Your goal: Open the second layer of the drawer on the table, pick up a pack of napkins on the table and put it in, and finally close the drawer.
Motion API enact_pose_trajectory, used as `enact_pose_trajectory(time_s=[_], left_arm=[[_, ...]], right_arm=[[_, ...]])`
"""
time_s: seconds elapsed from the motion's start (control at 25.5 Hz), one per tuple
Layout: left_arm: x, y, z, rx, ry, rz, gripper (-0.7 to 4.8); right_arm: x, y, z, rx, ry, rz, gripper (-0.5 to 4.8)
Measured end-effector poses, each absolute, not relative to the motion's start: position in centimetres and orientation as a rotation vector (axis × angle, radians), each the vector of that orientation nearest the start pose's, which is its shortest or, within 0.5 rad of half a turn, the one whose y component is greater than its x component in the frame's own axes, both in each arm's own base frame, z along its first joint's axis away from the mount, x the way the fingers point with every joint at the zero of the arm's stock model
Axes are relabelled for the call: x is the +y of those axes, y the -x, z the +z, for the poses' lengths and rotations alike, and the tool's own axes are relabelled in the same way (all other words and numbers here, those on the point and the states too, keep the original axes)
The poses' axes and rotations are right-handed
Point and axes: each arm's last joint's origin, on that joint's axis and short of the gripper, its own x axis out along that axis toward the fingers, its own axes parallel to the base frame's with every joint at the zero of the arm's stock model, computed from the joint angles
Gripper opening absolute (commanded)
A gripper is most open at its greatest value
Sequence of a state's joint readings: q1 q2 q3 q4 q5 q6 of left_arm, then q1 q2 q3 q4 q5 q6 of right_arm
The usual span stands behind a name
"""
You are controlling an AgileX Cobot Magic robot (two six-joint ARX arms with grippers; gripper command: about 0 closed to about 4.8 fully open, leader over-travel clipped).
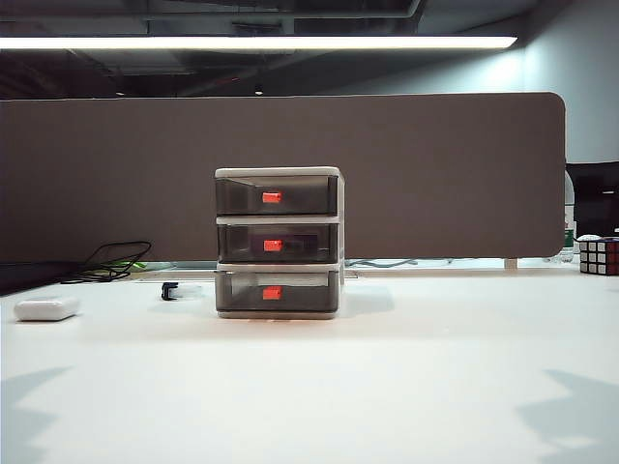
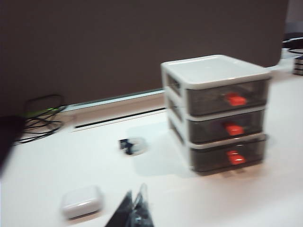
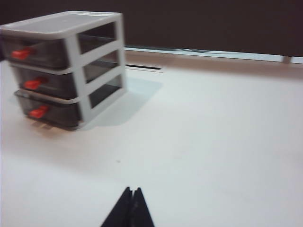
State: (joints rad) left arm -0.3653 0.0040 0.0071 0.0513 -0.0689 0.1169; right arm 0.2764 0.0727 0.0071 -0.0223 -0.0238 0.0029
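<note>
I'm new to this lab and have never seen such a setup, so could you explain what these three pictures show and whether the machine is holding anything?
This is a two-armed robot at a white table. One picture comes from a fixed camera facing the table; neither arm shows in it, only their shadows in the near corners. The other two come from cameras on the wrists.

On the table stands a small drawer unit with three smoky drawers and red handles, all pushed in, including the middle drawer. Left of it lie a white rounded case and a small dark item. A puzzle cube sits far right.

The left gripper and right gripper are shut and empty, above the table in front of the unit. No napkin pack is visible.
</note>
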Motion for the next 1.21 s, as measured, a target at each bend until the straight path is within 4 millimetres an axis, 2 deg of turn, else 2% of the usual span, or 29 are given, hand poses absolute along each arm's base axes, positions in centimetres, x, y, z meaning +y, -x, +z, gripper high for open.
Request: enact_pose_trajectory(time_s=[0.39, 0.59, 0.82, 1.21], left_arm=[[0.1, -9.7, 17.5, -0.105, -0.07, -0.107, -0.05], [0.3, -9.7, 17.5, -0.101, -0.066, -0.088, -0.05], [0.2, -9.7, 16.9, -0.033, 0.016, -0.127, -0.05], [0.2, -9.7, 16.8, -0.024, 0.028, -0.127, -0.05]], right_arm=[[1.0, -10.1, 16.3, 0.037, 0.023, 0.169, -0.05], [0.8, -10.1, 16.4, 0.03, 0.024, 0.1, -0.05], [0.8, -10.1, 16.4, 0.03, 0.024, 0.099, -0.04], [0.8, -10.1, 16.4, 0.03, 0.024, 0.098, -0.05]])
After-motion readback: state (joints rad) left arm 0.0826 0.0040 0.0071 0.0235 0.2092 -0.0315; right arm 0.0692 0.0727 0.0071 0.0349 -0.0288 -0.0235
